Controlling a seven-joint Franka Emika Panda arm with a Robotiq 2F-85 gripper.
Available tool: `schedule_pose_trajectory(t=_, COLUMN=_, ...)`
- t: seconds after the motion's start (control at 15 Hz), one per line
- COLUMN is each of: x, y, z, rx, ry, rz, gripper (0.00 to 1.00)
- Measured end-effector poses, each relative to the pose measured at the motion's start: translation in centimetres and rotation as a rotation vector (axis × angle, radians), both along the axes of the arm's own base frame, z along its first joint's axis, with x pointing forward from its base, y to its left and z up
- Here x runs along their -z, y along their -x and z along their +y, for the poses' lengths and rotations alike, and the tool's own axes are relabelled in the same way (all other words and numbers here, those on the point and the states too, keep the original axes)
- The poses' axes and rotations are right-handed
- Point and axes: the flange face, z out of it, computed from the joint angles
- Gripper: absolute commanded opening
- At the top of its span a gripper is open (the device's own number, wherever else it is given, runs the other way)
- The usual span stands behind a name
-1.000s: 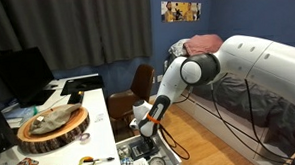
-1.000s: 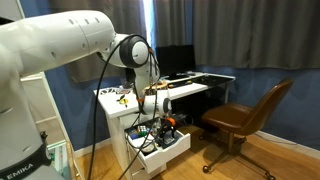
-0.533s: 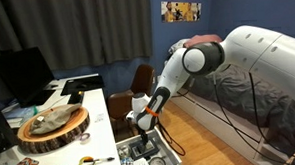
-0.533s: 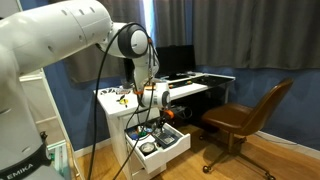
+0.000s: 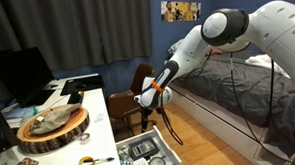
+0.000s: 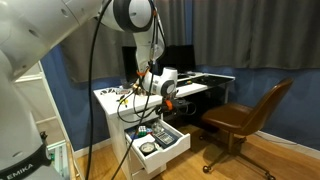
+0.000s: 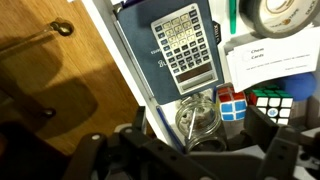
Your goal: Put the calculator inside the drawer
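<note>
End effector is hanging well above the open drawer, jaws spread wide with nothing in them, going by the wrist view. Calculator is lying flat inside the drawer, keys up, on top of a dark blue book. Also in the drawer: a puzzle cube just off the calculator's corner, a round glass jar beside that, a white label card and a tape roll. Wooden floor shows past the drawer's side.

calculator in drawer — hand above, apart
</note>
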Motion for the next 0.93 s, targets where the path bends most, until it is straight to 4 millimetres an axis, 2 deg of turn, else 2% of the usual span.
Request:
schedule_pose_trajectory(t=0.2, x=-1.4, y=1.3, z=-1.1, rx=0.153, ry=-0.057, rz=-0.007, gripper=1.00)
schedule_pose_trajectory(t=0.33, x=-2.1, y=3.0, z=-1.1, rx=0.252, ry=-0.101, rz=-0.014, gripper=1.00)
schedule_pose_trajectory(t=0.6, x=-3.9, y=8.0, z=-0.5, rx=0.425, ry=-0.231, rz=-0.061, gripper=1.00)
schedule_pose_trajectory(t=0.8, x=-5.6, y=11.8, z=-1.4, rx=0.521, ry=-0.345, rz=-0.145, gripper=1.00)
schedule_pose_trajectory(t=0.93, x=-5.9, y=12.8, z=-2.1, rx=0.537, ry=-0.357, rz=-0.151, gripper=1.00)
